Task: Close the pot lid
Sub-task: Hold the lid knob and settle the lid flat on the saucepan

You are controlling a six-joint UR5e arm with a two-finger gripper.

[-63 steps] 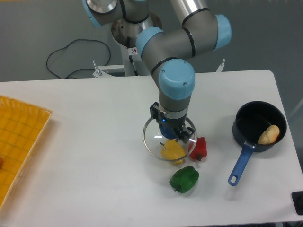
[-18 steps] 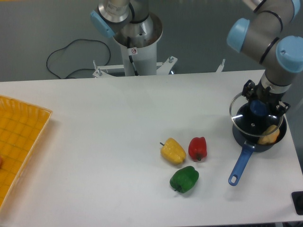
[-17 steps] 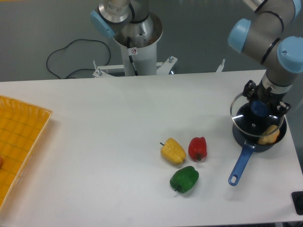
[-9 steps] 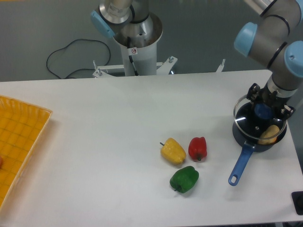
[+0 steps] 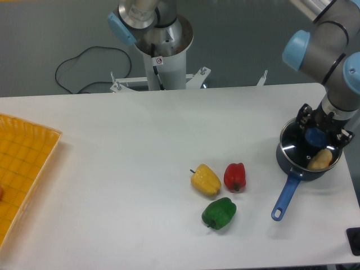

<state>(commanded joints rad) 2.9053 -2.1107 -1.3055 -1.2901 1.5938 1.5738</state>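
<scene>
The dark pot (image 5: 292, 164) with its long blue handle (image 5: 286, 195) stands near the table's right edge, a pale yellow item (image 5: 320, 160) showing inside it. The glass pot lid (image 5: 295, 147) lies right over the pot's mouth, its metal rim about level with the pot's rim. My gripper (image 5: 316, 136) comes down from above and is shut on the lid's blue knob. Whether the lid rests fully on the pot is not clear.
A yellow pepper (image 5: 205, 179), a red pepper (image 5: 235, 176) and a green pepper (image 5: 219, 213) lie together mid-table. An orange tray (image 5: 22, 163) sits at the left edge. The table's right edge is close beside the pot.
The gripper carried the lid from above the peppers to the pot. Over the last second it shifted slightly right and lowered the lid onto the pot's mouth.
</scene>
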